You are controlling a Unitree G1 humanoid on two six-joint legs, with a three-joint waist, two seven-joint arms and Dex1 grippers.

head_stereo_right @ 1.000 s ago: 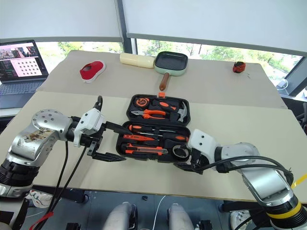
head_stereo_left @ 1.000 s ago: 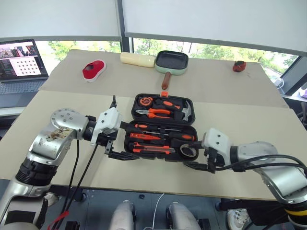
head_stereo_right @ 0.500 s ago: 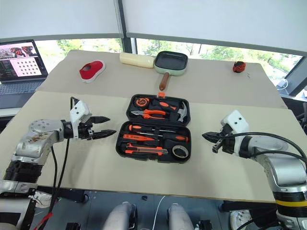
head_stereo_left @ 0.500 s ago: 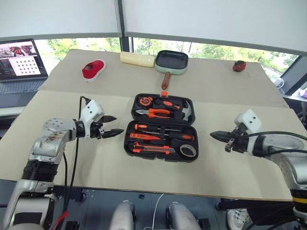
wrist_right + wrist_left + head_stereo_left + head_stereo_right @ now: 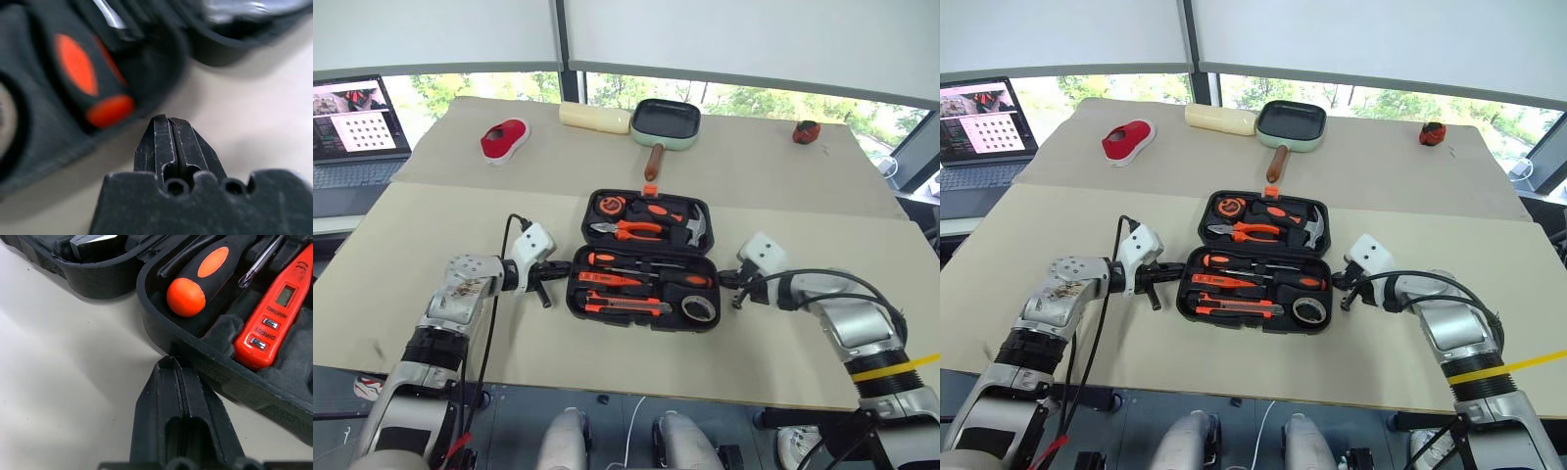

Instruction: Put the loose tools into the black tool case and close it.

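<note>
Black tool case (image 5: 643,259) lies open in the middle of the table (image 5: 509,372), its long axis running crosswise between both arms. Left gripper (image 5: 172,363), fingers pressed together and holding nothing, sits with its tips at the case's left wall, just beside the round-ended screwdriver (image 5: 195,286) and the slim orange tester (image 5: 274,308). Right gripper (image 5: 166,122), likewise shut and empty, points at the case's right wall. Both stand about equally near, one at each end of the front tray. The utility knife (image 5: 625,305) and tape roll (image 5: 699,309) lie in the front tray, so closing looks like the remaining step. Half a second earlier the right gripper stood a little off from the case, the left one parted and already close to it; they have since closed in.
</note>
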